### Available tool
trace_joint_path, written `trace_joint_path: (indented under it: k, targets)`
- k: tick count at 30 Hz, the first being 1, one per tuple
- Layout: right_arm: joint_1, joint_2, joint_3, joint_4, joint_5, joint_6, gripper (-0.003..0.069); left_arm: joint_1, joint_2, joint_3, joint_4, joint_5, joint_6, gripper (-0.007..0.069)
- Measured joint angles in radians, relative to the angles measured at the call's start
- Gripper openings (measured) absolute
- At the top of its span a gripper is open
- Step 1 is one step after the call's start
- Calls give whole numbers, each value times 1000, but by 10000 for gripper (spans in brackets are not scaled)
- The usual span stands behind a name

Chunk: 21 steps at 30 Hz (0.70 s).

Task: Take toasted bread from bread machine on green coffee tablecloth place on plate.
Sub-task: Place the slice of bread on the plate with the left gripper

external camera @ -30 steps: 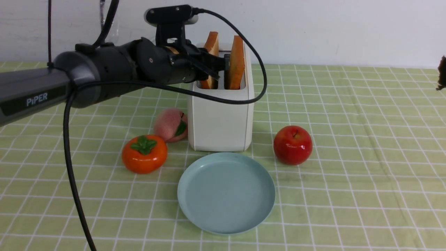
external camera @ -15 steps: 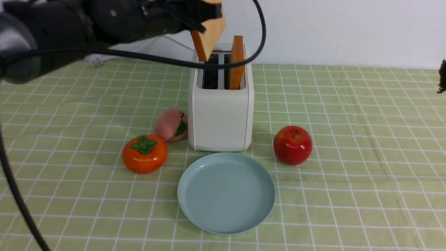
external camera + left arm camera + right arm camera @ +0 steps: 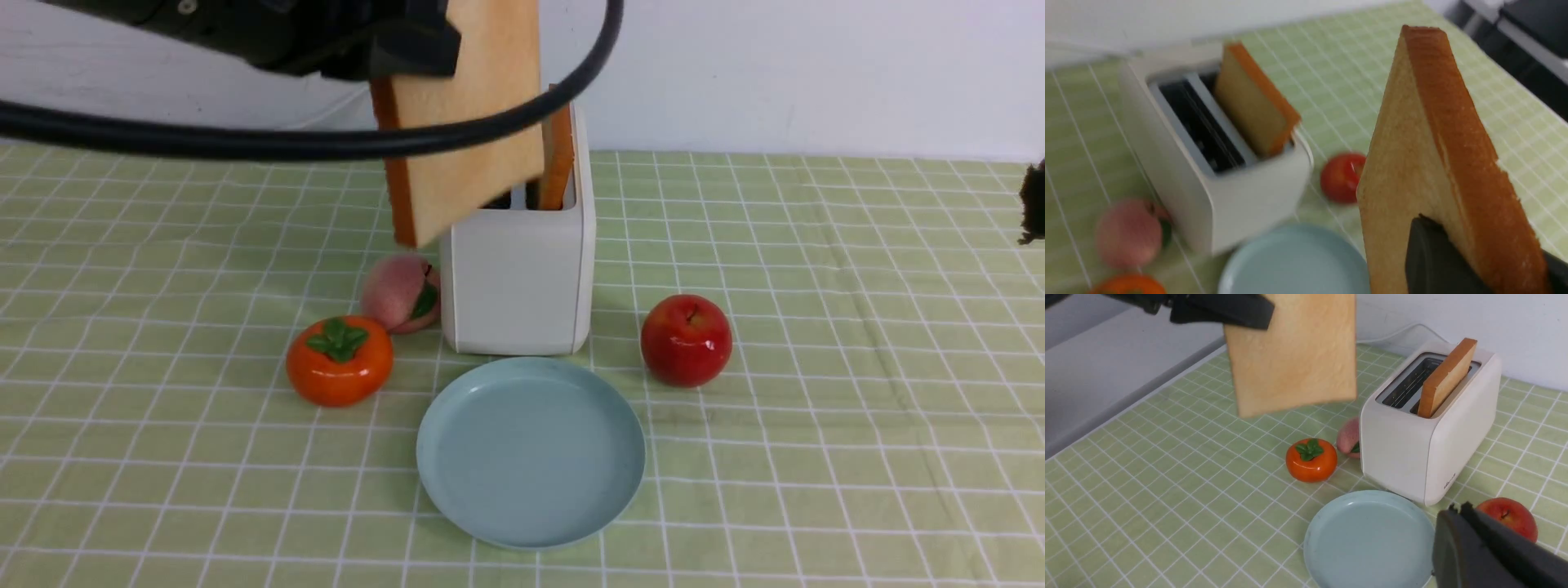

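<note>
My left gripper [image 3: 451, 51] is shut on one slice of toasted bread [image 3: 469, 114] and holds it by an upper corner, high above the green checked tablecloth [image 3: 816, 327]. The slice hangs clear of the cream-white bread machine [image 3: 518, 286], in front of its left slot. In the left wrist view the gripper [image 3: 1478, 249] clamps both faces of the slice [image 3: 1412, 163]. The second slice [image 3: 559, 163] stands in the right slot; the left slot is empty. The pale blue plate [image 3: 531, 453] lies empty in front of the machine. My right gripper [image 3: 1458, 509] is shut and empty, held high up, far to the right of the plate.
An orange persimmon [image 3: 339, 359] and a pink peach [image 3: 400, 292] lie left of the machine. A red apple [image 3: 686, 339] lies to its right. The left arm's black cable [image 3: 326, 143] arcs across the machine's front. A white wall stands close behind.
My left gripper has pulled the slice up out of the left slot, then raised it and carried it toward the camera. The right arm has hardly moved.
</note>
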Motion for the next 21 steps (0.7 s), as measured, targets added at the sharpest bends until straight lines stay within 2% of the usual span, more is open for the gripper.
trace_joint_path:
  k: [4,6,13,21]
  targets:
    - [0,-1,0,0,7,0,-17,-11,0,98,-45,110,-16,106]
    - [0,-2,0,-1,13,0,-15,-32,15,202,-101,96,11,106]
    - [0,-4,0,8,17,-30,-10,-100,163,341,-301,-123,140,106]
    - [0,-4,0,16,40,-42,-7,-98,344,341,-340,-285,163,106]
